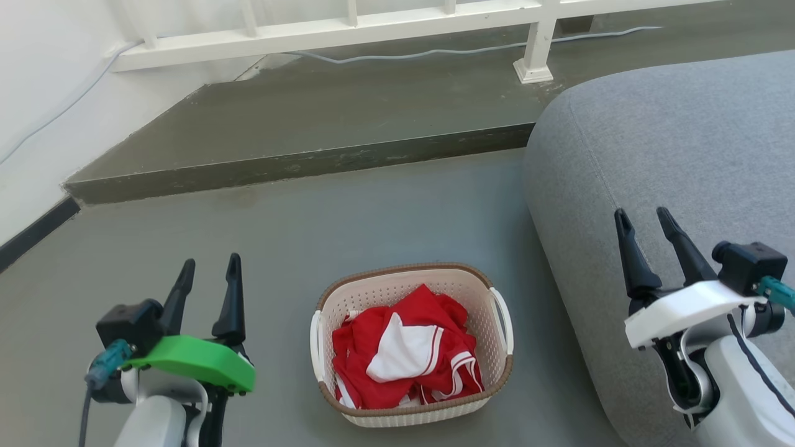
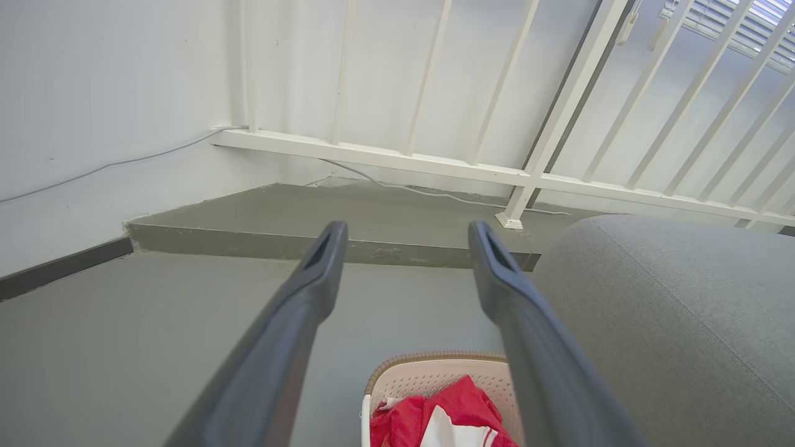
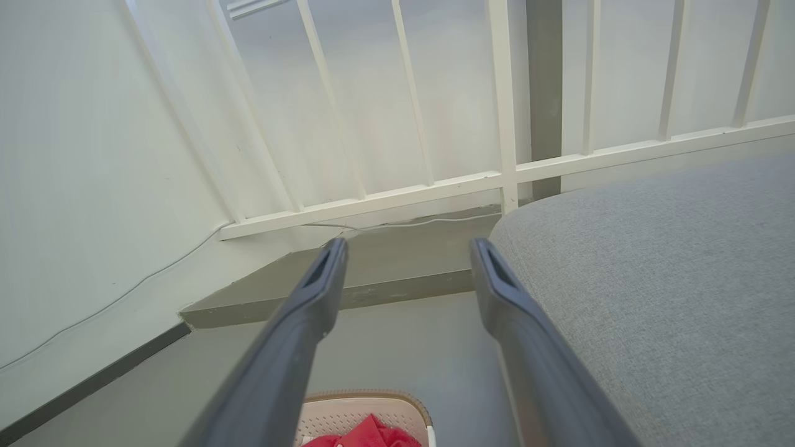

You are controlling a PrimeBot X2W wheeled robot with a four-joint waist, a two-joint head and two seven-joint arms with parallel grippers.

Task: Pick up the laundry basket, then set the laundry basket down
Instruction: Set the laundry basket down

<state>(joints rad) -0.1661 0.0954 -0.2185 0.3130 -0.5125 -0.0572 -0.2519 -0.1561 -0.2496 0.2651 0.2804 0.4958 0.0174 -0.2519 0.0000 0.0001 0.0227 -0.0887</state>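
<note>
Basket (image 1: 397, 292) on the floor (image 1: 279, 248), near the edge of the sofa (image 1: 671, 155), between left claw (image 1: 211, 261) and right claw (image 1: 641, 214), both parted and empty. Head view: both handles (image 1: 502, 316); wrist views: far rim (image 2: 428, 356). Bare floor runs to the step (image 1: 298, 164).

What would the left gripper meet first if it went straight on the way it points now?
Probably the raised floor step, though depth is unclear. The left gripper points above the laundry basket.

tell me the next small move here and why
Probably lower both arms toward the side handles of the laundry basket: it sits on the floor between the left gripper and right gripper, both open, empty and clear of it.
</note>
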